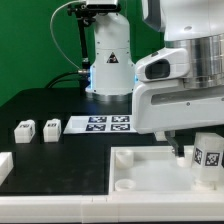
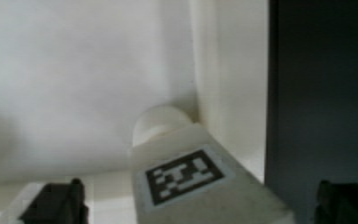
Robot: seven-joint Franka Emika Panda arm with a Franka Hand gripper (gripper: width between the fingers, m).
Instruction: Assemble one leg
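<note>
A white leg (image 1: 208, 156) with a black-and-white tag stands upright at the right end of the large white panel (image 1: 150, 172). My gripper (image 1: 194, 150) hangs over it from the exterior view's right. In the wrist view the leg (image 2: 190, 165) lies between my two dark fingertips (image 2: 55, 202), with a gap on each side. The gripper (image 2: 197, 206) is open and does not touch the leg. I cannot tell whether the leg's base sits in a corner socket. Two more legs (image 1: 24, 131) (image 1: 51, 128) lie on the black table at the left.
The marker board (image 1: 100, 124) lies flat behind the panel, in front of the arm's base (image 1: 110, 70). Another white part (image 1: 4, 166) sits at the left edge. The panel has round corner sockets (image 1: 125, 157). In the wrist view the panel's raised wall (image 2: 229, 90) runs beside the leg.
</note>
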